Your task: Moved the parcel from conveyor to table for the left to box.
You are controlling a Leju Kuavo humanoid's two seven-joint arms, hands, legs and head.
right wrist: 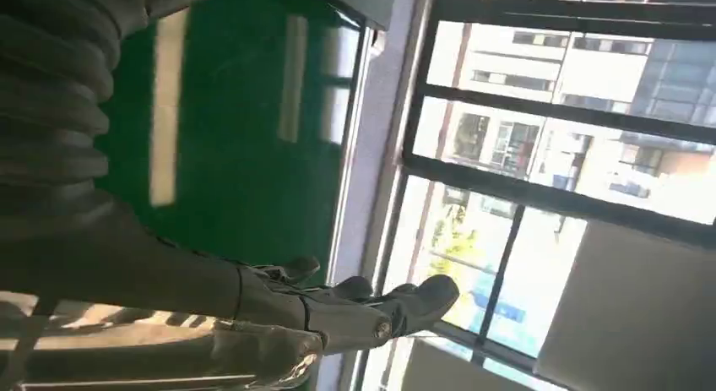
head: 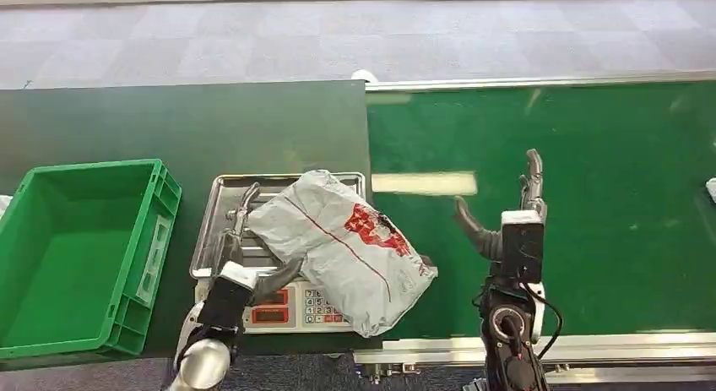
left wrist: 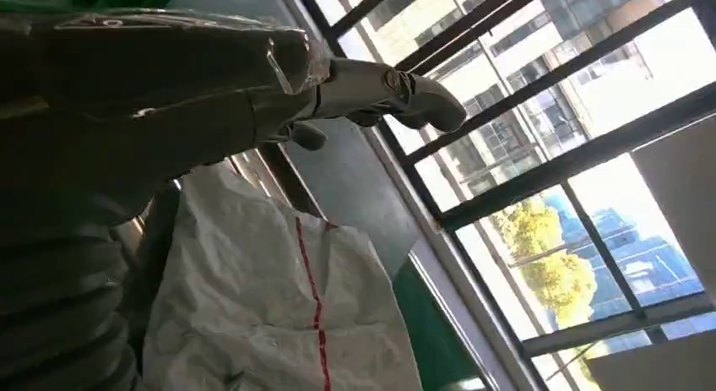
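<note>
A grey parcel (head: 346, 252) with a thin red line and red print lies tilted across the steel tray of a weighing scale (head: 221, 207) on the dark green counter (head: 186, 121). Its near right corner hangs past the scale's keypad and overlaps the edge of the brighter green conveyor (head: 591, 197) to the right. The scale's red display and buttons show just under the parcel's near edge.

The left hand (head: 249, 252) is at the parcel's left side, over the tray. Its thumb reaches along the near edge of the bag and its darker fingers rise beside the far left corner; from the head view it touches the bag, but whether it actually grips it I cannot tell. In the left wrist view the white crumpled plastic with its red line (left wrist: 279, 315) lies right beside the hand (left wrist: 253, 104), whose fingers (left wrist: 397, 91) stretch out past the bag towards the windows.

The right hand (head: 507, 214) is over the conveyor, well apart from the parcel, with its fingers pointing away from the robot and the thumb splayed out to the left; it holds nothing. The right wrist view shows those fingers (right wrist: 371, 311) extended above the green belt.

A green plastic crate (head: 156, 209) stands on the counter at the left, near the scale. At the far right edge of the conveyor a small pale object (head: 711, 188) is partly in view.
</note>
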